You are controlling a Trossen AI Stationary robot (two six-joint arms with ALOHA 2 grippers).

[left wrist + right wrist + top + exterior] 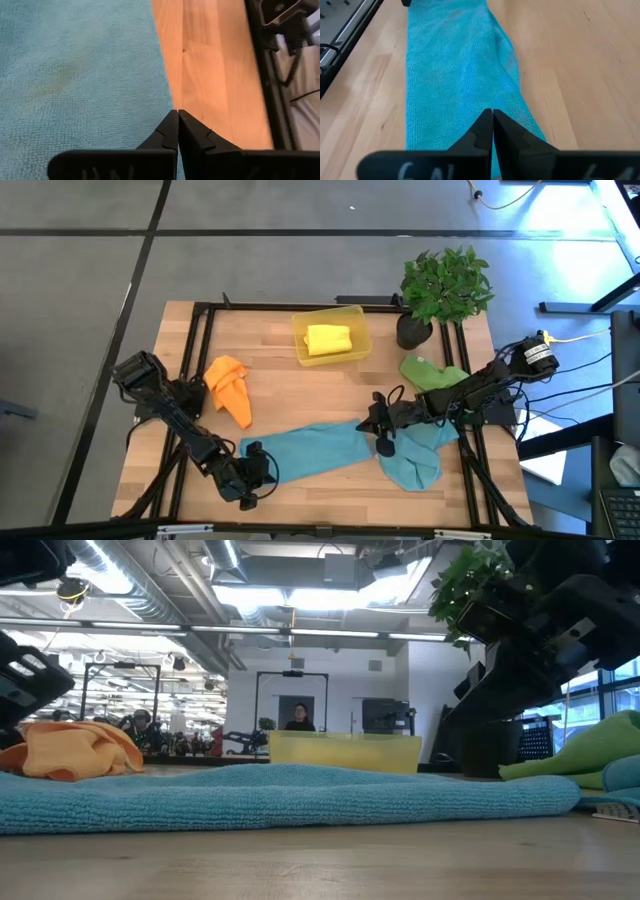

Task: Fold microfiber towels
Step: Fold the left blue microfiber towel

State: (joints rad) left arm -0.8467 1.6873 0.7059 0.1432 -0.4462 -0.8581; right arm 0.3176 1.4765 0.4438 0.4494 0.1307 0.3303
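1. Done: yellow towel (328, 339) folded in bin (300, 328), upper centre.
2. In hand: teal towel (320, 448), lower centre; left gripper (256, 463) and right gripper (383, 440) clenched on its ends.
3. Outstanding: orange towel (229, 387), green towel (432, 373), second teal towel (418, 460).

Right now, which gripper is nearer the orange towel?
Left. The left gripper sits just below-right of the orange towel; the right gripper is far across the table.

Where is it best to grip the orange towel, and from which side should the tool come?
Grip the orange towel by its pointed tail, which lies flat toward the table's front edge while the rest is bunched. Come from above, probably with the left tool, nearest but shut on the teal towel.
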